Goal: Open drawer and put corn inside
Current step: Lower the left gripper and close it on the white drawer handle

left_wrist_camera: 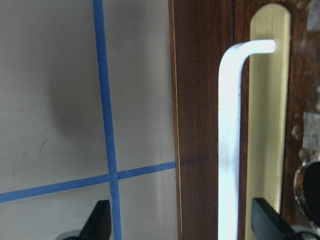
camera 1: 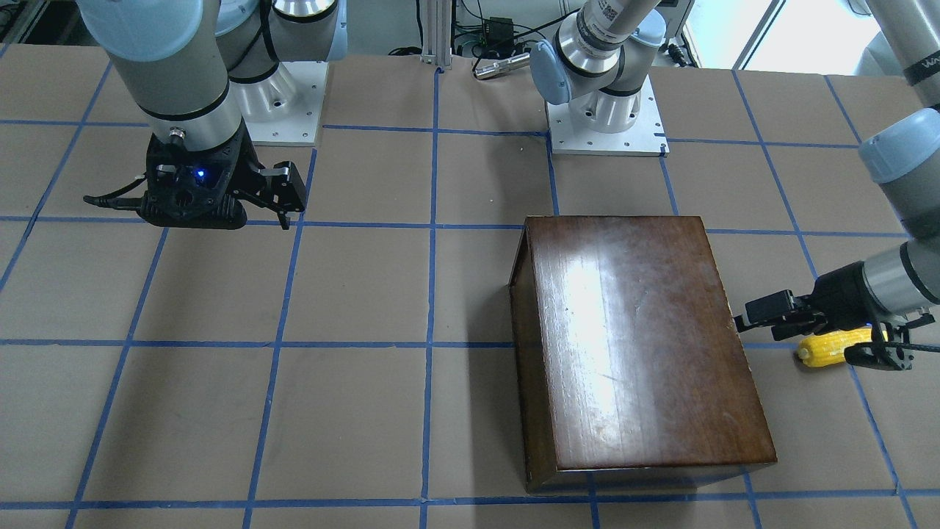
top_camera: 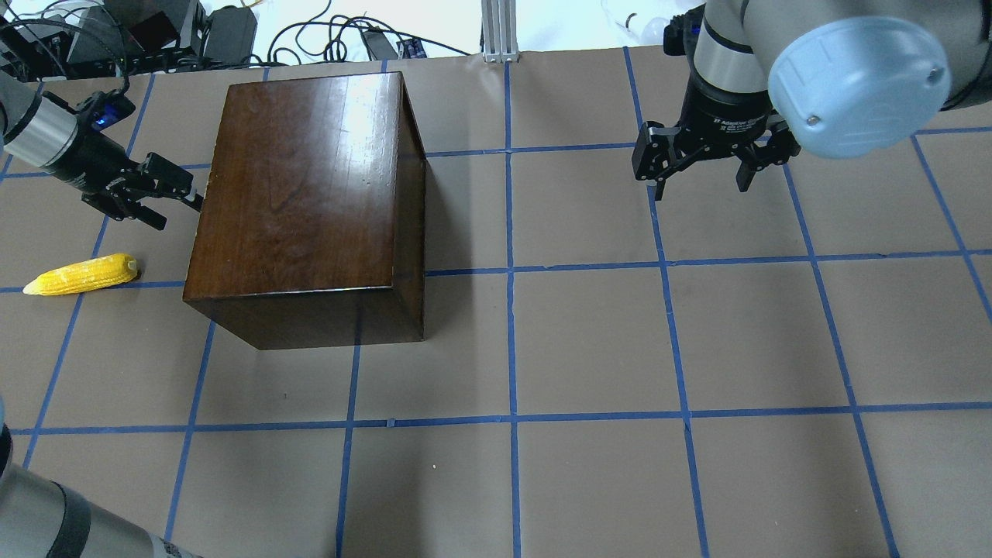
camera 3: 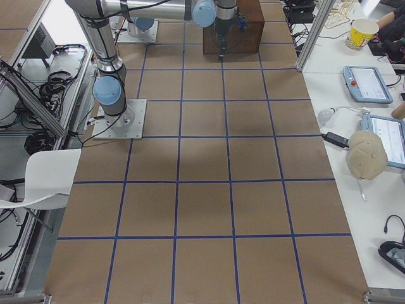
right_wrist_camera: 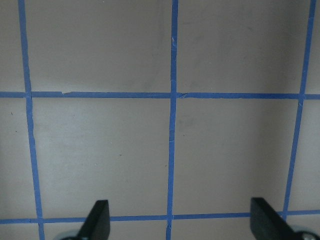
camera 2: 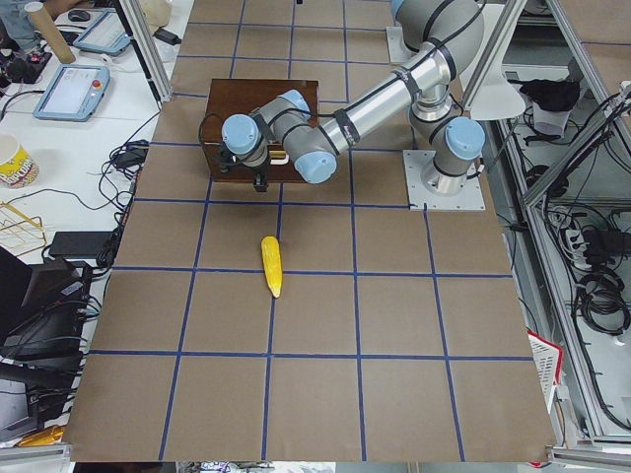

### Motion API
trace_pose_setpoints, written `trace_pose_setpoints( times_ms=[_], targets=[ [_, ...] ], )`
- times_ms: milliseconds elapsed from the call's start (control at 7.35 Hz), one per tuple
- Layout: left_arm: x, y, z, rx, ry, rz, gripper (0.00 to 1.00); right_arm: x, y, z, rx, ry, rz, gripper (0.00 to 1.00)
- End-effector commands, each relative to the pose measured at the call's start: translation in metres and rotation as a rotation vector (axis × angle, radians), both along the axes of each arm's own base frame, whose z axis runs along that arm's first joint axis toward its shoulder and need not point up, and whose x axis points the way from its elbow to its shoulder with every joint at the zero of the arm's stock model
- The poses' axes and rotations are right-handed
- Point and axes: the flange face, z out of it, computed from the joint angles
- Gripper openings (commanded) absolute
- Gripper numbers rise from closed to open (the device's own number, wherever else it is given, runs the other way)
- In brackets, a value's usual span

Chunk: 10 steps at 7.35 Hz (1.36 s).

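The glossy dark-brown box (top_camera: 310, 186) stands on the table's left half, and it also shows in the front view (camera 1: 631, 330). The drawer is shut. Its dark front panel (left_wrist_camera: 200, 125) with a white handle (left_wrist_camera: 230, 140) on a brass plate fills the right half of the left wrist view. My left gripper (top_camera: 181, 215) is open and close in front of that panel, with the handle between the fingertips (left_wrist_camera: 100, 222) in that view and not gripped. The yellow corn (top_camera: 81, 275) lies on the table beside that gripper, apart from it. My right gripper (top_camera: 701, 182) is open, empty and hovering over the table's right half.
The brown table (top_camera: 589, 349) has a blue tape grid. The arm bases (camera 1: 606, 125) stand on white plates at the robot's side. Cables and electronics (top_camera: 155, 35) lie beyond the far edge. The right wrist view shows only table (right_wrist_camera: 170, 125).
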Motion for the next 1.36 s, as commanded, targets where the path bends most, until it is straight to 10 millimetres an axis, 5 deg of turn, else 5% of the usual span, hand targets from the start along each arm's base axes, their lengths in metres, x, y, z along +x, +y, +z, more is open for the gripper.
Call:
trace_pose_setpoints(
  times_ms=[0, 1224],
  targets=[
    [0.0, -0.001, -0.006, 0.025, 0.002, 0.041, 1.0, 0.0, 0.0, 0.0, 0.0, 0.0, 0.0, 1.0],
    [0.002, -0.008, -0.02, -0.043, 0.004, -0.115, 1.0, 0.0, 0.0, 0.0, 0.0, 0.0, 0.0, 1.0]
  ],
)
